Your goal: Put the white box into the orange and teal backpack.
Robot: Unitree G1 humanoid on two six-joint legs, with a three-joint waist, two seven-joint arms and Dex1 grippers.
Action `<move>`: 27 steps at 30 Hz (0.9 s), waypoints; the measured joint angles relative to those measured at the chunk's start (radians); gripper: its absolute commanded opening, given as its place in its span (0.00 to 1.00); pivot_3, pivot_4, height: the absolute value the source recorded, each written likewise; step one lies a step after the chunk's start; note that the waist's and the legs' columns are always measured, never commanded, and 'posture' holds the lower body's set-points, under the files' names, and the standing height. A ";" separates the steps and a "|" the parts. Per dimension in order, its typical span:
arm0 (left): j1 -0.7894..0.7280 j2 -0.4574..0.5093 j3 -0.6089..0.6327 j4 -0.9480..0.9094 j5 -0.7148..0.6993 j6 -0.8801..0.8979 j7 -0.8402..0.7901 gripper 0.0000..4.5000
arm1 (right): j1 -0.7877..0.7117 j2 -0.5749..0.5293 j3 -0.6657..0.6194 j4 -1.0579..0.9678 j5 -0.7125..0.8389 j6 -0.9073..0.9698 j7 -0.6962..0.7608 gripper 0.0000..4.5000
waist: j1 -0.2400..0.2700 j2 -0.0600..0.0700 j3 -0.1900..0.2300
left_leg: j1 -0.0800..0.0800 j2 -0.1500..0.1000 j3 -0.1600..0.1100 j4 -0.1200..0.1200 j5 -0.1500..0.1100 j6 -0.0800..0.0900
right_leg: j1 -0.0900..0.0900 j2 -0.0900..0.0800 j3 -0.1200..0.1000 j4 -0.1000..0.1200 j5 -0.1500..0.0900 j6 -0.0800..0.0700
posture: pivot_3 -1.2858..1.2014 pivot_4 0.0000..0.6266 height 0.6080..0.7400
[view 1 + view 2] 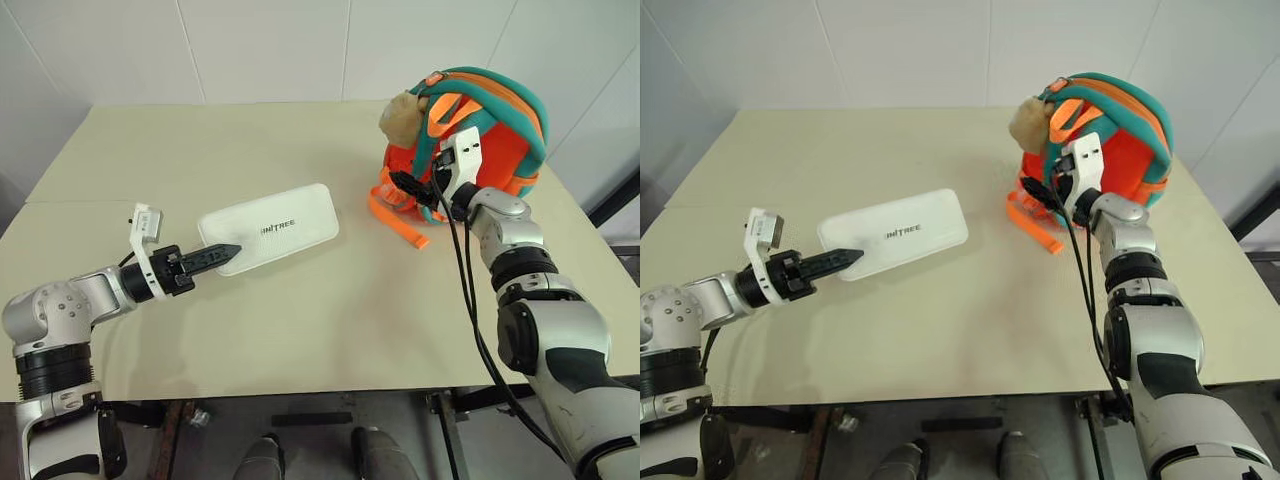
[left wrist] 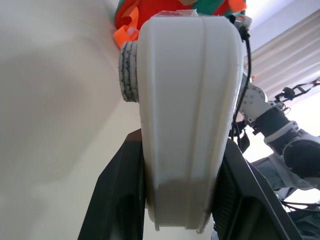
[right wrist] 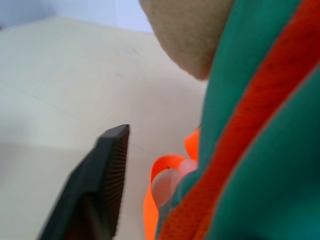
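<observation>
Left gripper jaws clamped on white box, right gripper jaws half open, against backpack

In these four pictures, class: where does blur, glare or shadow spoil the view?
Left eye view: even light, soft shadow under the white box. Left wrist view: bright window glare on one side; the box between the jaws is near but sharp. Right wrist view: the orange and teal backpack and a finger are out of focus.

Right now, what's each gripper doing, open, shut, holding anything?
Left gripper: shut on the white box, gripped at its near end.
Right gripper: at the orange and teal backpack; about half open; whether it is moving cannot be told.
</observation>
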 measured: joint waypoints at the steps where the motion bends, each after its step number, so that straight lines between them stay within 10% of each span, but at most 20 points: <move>1: 0.005 0.000 0.009 0.000 -0.002 -0.009 0.008 0.28 | -0.005 0.004 -0.002 -0.009 0.011 -0.004 0.043 0.32 | -0.004 0.000 0.000 | 0.000 0.000 0.000 0.000 0.000 0.000 | 0.000 0.000 0.000 0.001 0.000 0.000 | 0.52 0.24 1.00; 6: 0.006 0.003 0.058 0.011 -0.013 -0.061 0.039 0.28 | 0.015 0.013 -0.003 -0.218 0.109 0.105 0.277 0.01 | -0.016 0.000 0.000 | 0.001 0.000 -0.001 0.000 0.000 0.000 | 0.000 0.000 0.000 0.002 0.000 0.000 | 0.52 0.24 1.00; 18: 0.011 0.070 0.092 0.212 0.023 -0.270 0.031 0.28 | 0.464 -0.149 0.054 -1.358 0.595 0.916 0.320 0.01 | 0.007 0.000 0.000 | -0.002 0.001 -0.001 -0.001 -0.002 0.004 | -0.003 0.000 -0.001 0.001 -0.001 -0.001 | 0.52 0.24 1.00; 27: 0.016 0.079 0.050 0.257 0.035 -0.336 -0.040 0.28 | 0.602 -0.258 0.025 -1.597 0.873 1.124 0.219 0.01 | 0.038 -0.002 -0.001 | 0.000 0.000 -0.001 0.003 -0.001 0.006 | 0.001 0.000 -0.001 0.000 0.001 -0.002 | 0.52 0.24 1.00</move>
